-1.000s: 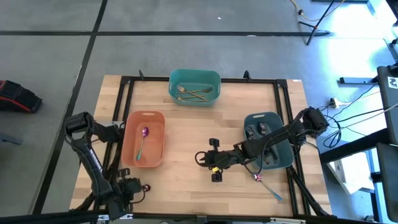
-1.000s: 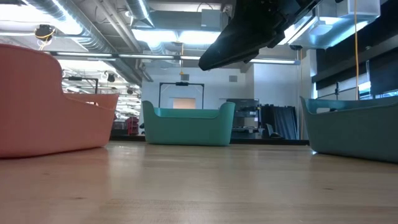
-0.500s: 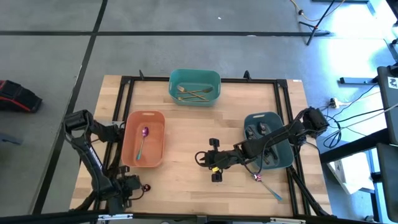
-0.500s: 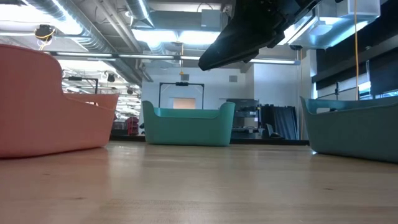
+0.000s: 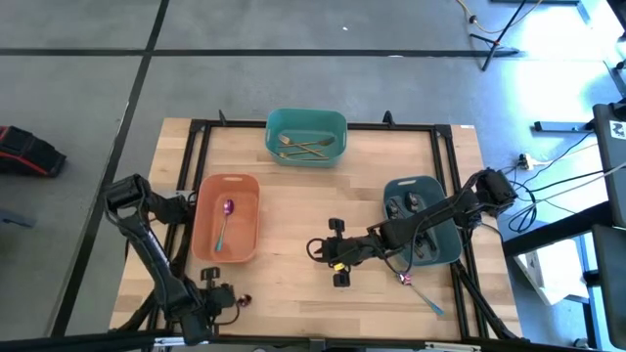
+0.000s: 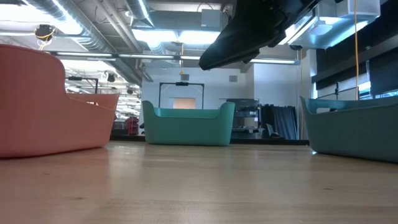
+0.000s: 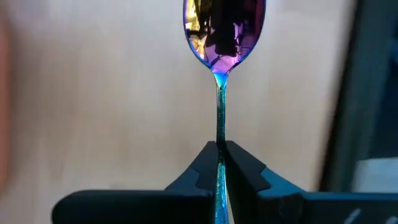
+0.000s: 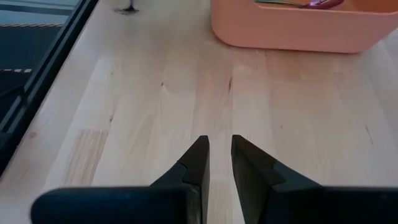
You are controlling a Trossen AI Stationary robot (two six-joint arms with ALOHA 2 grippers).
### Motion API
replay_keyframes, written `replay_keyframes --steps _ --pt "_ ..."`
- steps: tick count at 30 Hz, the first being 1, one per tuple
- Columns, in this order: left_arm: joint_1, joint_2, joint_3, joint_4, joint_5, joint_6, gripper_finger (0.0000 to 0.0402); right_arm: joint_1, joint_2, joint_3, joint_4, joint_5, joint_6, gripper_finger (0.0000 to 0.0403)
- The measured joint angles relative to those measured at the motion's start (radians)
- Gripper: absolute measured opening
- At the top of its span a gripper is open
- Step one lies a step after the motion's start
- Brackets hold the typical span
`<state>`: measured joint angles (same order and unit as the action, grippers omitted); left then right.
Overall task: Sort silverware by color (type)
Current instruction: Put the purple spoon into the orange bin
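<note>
Iridescent spoon [image 7: 222, 37] handle pinched betw left gripper [image 7: 219, 163] fingers, bowl ahead, right gripper [image 8: 217, 163] fingers slightly apart

The left gripper [image 7: 219, 163] sits low at the table's near-left corner, its arm folded back along the left edge — fingers pinched tight on a thin handle. The right gripper [image 5: 337, 256] reaches out to mid-table above the wood, arm stretched from the right side, fingers [image 8: 196, 163] slightly parted.

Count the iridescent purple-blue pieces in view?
3: a spoon in the orange bin, a spoon clamped in the left gripper, and one piece on the table near the grey-blue bin.
</note>
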<state>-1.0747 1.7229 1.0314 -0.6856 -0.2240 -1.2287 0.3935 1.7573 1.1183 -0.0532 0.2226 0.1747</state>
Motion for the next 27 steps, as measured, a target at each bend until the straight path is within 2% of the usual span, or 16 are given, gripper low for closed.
replay_keyframes --steps 5,10,15,22,27 --pt "0.040 -0.015 0.125 -0.033 -0.068 0.135 0.0013 0.007 0.000 0.000 0.004 -0.019 0.001 0.0060" --pt "0.107 -0.071 0.266 -0.154 -0.167 0.198 0.0013 0.014 0.000 0.000 0.039 -0.026 0.000 0.0060" --pt "0.191 -0.132 0.387 -0.344 -0.288 0.219 0.0012 0.038 0.000 0.000 0.054 -0.031 0.008 0.0060" --pt "0.301 -0.248 0.428 -0.591 -0.418 0.212 0.0011 0.121 0.001 0.000 0.052 -0.021 0.014 0.0060" --pt "0.383 -0.328 0.425 -0.771 -0.532 0.143 0.0010 0.169 0.000 0.000 0.049 -0.005 0.034 0.0060"
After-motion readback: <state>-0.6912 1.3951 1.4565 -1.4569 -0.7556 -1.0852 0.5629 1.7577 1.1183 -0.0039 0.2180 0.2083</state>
